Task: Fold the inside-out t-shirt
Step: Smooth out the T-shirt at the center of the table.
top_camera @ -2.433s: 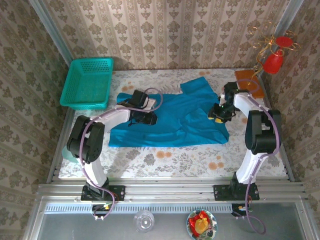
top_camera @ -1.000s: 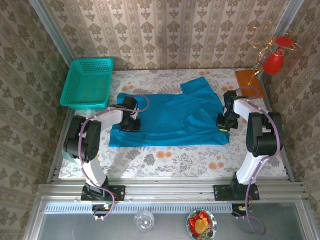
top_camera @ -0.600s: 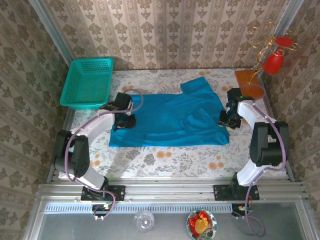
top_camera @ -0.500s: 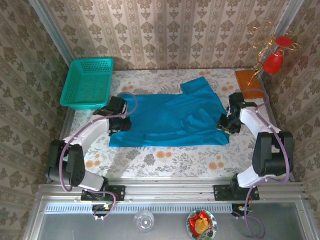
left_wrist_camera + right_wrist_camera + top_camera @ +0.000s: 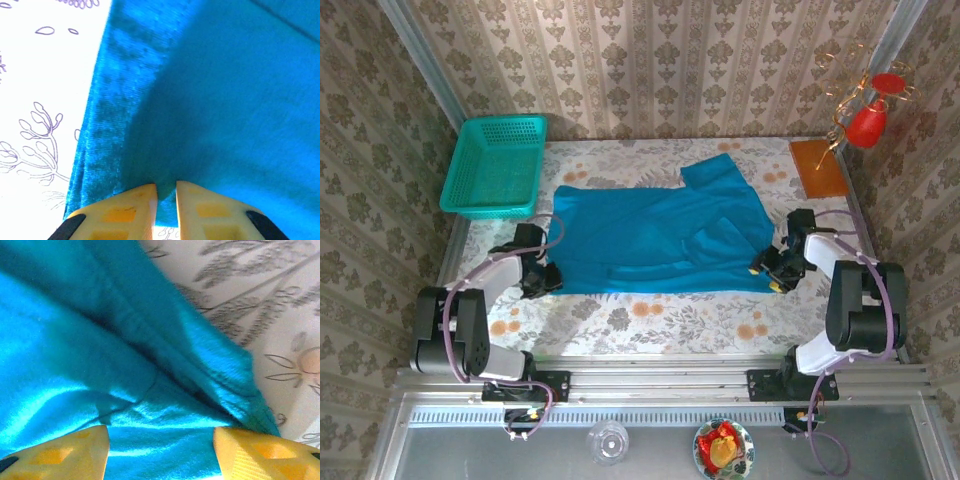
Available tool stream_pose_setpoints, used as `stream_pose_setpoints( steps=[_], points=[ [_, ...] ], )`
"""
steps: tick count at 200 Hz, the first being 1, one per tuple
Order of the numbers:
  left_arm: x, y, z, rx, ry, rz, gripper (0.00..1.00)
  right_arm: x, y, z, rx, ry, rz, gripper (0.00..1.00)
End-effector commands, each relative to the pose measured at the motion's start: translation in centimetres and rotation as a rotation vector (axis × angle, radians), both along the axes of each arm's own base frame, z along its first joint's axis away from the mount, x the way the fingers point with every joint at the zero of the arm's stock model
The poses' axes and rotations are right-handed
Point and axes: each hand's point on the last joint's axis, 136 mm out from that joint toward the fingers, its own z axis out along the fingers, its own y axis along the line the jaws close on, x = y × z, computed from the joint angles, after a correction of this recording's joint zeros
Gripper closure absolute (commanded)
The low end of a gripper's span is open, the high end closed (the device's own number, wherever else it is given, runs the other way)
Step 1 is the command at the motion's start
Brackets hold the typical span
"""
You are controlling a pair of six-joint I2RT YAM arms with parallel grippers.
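Note:
The inside-out t-shirt (image 5: 660, 235) is teal-blue and lies spread across the middle of the flowered table, with a sleeve pointing to the back and folds near its right side. My left gripper (image 5: 542, 278) sits at the shirt's near left corner. In the left wrist view my left gripper (image 5: 166, 187) is slightly open over the t-shirt (image 5: 225, 100) near the hem. My right gripper (image 5: 767, 268) is at the near right corner. In the right wrist view my right gripper (image 5: 161, 432) stands open, its yellow fingers (image 5: 252, 450) wide apart over rumpled t-shirt cloth (image 5: 100, 355).
A turquoise-green mesh basket (image 5: 498, 165) stands at the back left corner. A brown board (image 5: 819, 167) lies at the back right, under a red ornament (image 5: 868, 120). A glass (image 5: 608, 440) and a fruit bowl (image 5: 723, 448) sit below the table's front rail.
My left gripper has moved toward the near left, its fingers slightly apart. My right gripper has slid nearer along the shirt's right edge and opened, letting go of the cloth.

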Motion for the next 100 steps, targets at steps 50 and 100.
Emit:
stream_pose_setpoints(
  steps=[50, 100],
  points=[
    [-1.3, -0.7, 0.6, -0.113, 0.007, 0.078, 0.8, -2.1, -2.9, 0.0, -0.029, 0.017, -0.164, 0.39],
    [1.6, -2.5, 5.8, -0.103, -0.131, -0.041, 0.82, 1.3, 2.3, 5.2, 0.039, -0.147, 0.051, 0.4]
  ],
)
